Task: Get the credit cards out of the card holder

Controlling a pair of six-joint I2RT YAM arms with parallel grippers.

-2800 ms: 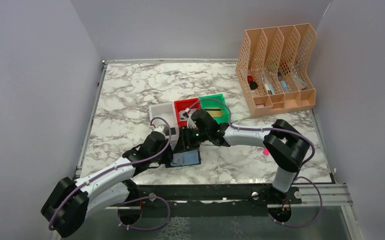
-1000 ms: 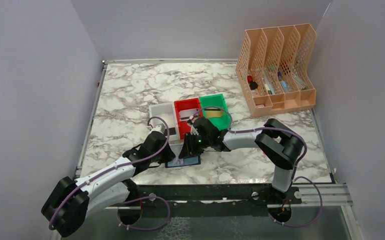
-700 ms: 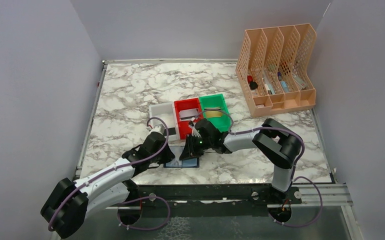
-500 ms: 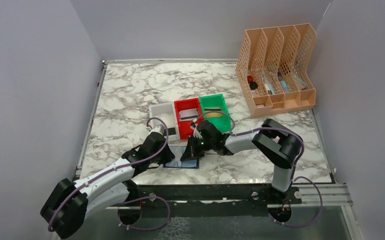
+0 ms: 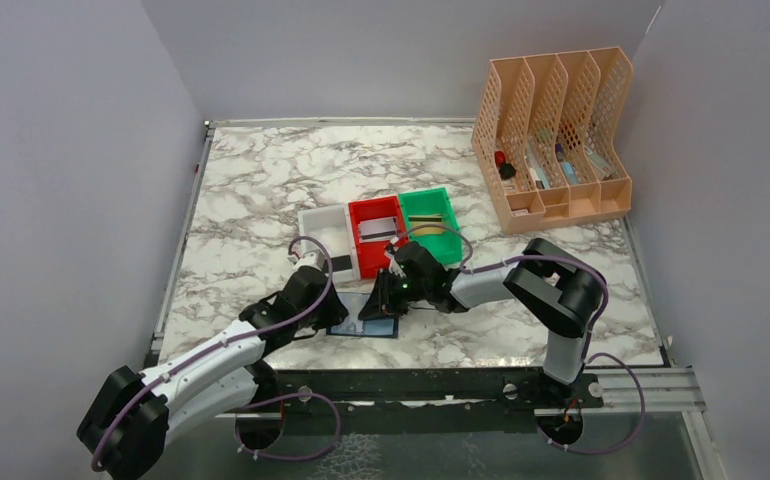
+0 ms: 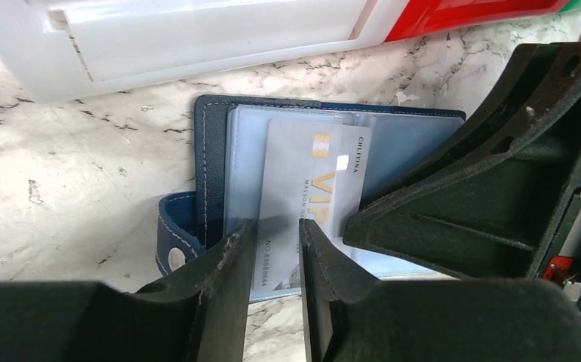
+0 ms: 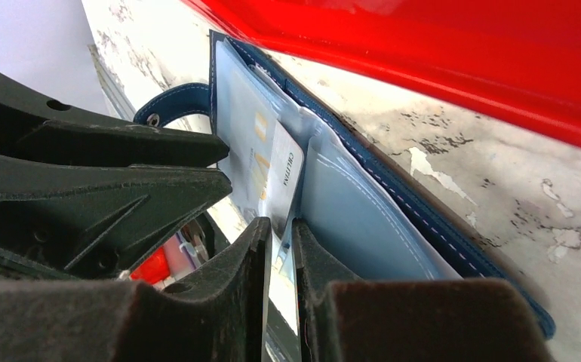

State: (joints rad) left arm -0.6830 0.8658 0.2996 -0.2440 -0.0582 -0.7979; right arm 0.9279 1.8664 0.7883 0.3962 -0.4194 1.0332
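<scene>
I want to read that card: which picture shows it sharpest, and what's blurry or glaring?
Left wrist view: silvery card sharp, lettering legible. Right wrist view: card steeply angled, near fingers blurred, clear sleeves shiny. Top external view: evenly lit, card holder tiny under the arms.

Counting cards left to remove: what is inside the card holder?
One silvery-grey card with gold lettering shows among the open card holder's clear sleeves. Both arms' jaws cover its near end and part of the sleeves, so more cards cannot be ruled out.
</scene>
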